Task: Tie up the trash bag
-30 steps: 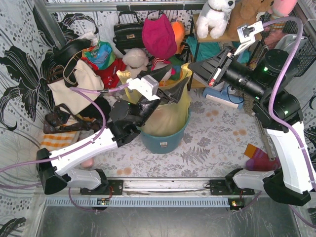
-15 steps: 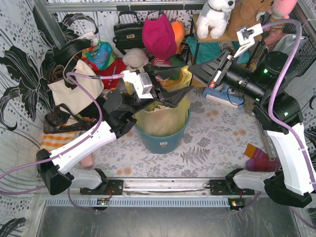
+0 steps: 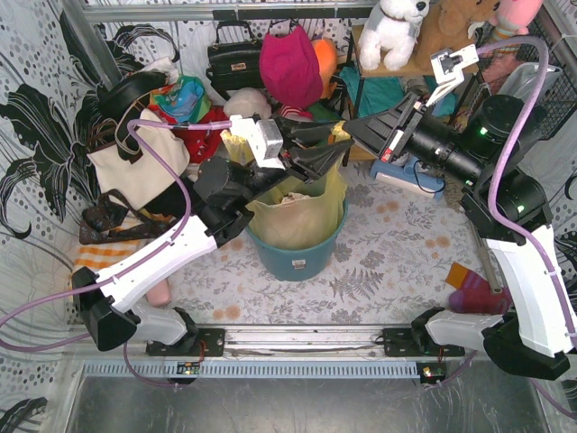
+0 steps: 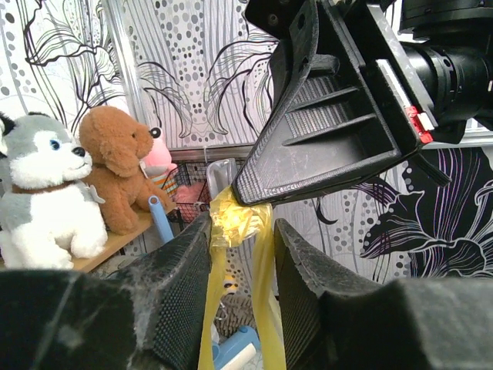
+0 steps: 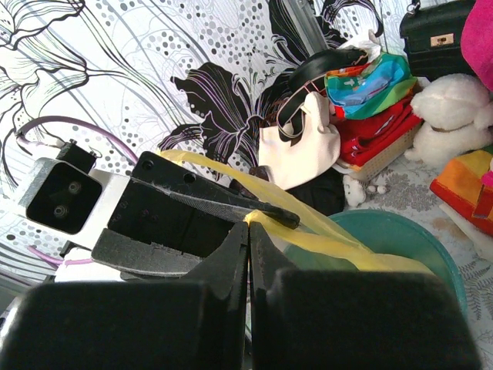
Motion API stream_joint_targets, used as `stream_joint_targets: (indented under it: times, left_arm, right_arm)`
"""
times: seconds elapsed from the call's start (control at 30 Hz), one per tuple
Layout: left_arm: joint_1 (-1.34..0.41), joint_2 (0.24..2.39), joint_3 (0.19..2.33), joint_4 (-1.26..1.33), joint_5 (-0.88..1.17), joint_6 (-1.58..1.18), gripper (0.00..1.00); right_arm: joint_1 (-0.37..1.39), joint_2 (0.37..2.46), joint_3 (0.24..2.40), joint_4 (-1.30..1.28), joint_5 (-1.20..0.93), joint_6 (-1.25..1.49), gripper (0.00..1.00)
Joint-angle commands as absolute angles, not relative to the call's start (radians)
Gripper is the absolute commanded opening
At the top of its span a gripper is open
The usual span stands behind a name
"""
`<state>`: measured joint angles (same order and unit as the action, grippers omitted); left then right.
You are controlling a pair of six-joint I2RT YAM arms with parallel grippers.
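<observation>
The trash bag (image 3: 302, 216), thin yellow-green plastic with white paper showing inside, sits in the round teal bin (image 3: 302, 259). Its rim is drawn up into a strip at the back right. My right gripper (image 3: 348, 128) is shut on the tip of that strip, as the right wrist view shows (image 5: 249, 223), with the bag (image 5: 347, 240) stretching away over the bin (image 5: 408, 231). My left gripper (image 3: 339, 142) is open, its jaws either side of the yellow strip (image 4: 235, 220) just below the right gripper's fingers (image 4: 323, 131). I cannot tell whether its pads touch the plastic.
A cream tote bag (image 3: 149, 158) with black straps lies left of the bin. A black handbag (image 3: 234, 59), a magenta bag (image 3: 290, 63) and plush toys (image 3: 392, 27) crowd the back. A purple-red item (image 3: 473, 293) lies at the right by the right arm.
My left gripper has shifted only a little beside the right gripper's tip and now straddles the pinched strip. The right gripper has held its grip, nearly still.
</observation>
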<state>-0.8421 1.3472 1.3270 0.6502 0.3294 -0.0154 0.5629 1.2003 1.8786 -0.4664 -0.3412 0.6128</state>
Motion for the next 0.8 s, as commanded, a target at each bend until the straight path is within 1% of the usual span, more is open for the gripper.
stream_joint_targets:
  times: [0.0, 0.17, 0.23, 0.33, 0.37, 0.4, 0.47, 0.5, 0.57, 0.67, 0.77]
  left_arm:
    - [-0.838, 1.33, 1.35, 0.672, 0.294, -0.033, 0.44]
    - [-0.838, 1.32, 1.347, 0.681, 0.279, -0.04, 0.36]
    - [-0.838, 1.318, 1.349, 0.674, 0.279, -0.037, 0.28]
    - [-0.838, 1.319, 1.358, 0.656, 0.287, -0.033, 0.12]
    - [-0.838, 1.321, 1.363, 0.651, 0.29, -0.034, 0.06]
    - [-0.838, 1.322, 1.365, 0.643, 0.293, -0.034, 0.04]
    - [-0.838, 1.324, 1.371, 0.633, 0.308, -0.032, 0.04]
    - [-0.838, 1.324, 1.373, 0.631, 0.312, -0.032, 0.03]
    - [-0.838, 1.324, 1.376, 0.624, 0.312, -0.032, 0.03]
    - [-0.838, 1.322, 1.378, 0.619, 0.308, -0.031, 0.03]
    - [-0.838, 1.321, 1.378, 0.619, 0.311, -0.031, 0.03]
  right_arm:
    - [0.569, 1.183, 1.873, -0.42, -0.351, 0.607, 0.0]
    - [0.569, 1.18, 1.867, -0.418, -0.347, 0.603, 0.0]
    - [0.569, 1.177, 1.865, -0.416, -0.343, 0.598, 0.0]
    - [0.569, 1.174, 1.869, -0.415, -0.329, 0.586, 0.0]
    - [0.569, 1.173, 1.87, -0.416, -0.323, 0.58, 0.03]
    - [0.569, 1.172, 1.875, -0.417, -0.316, 0.576, 0.12]
    - [0.569, 1.173, 1.886, -0.42, -0.308, 0.562, 0.25]
    - [0.569, 1.175, 1.895, -0.422, -0.308, 0.555, 0.29]
    - [0.569, 1.183, 1.914, -0.427, -0.315, 0.543, 0.33]
    - [0.569, 1.201, 1.946, -0.456, -0.316, 0.534, 0.32]
    - [0.569, 1.216, 1.961, -0.476, -0.322, 0.535, 0.26]
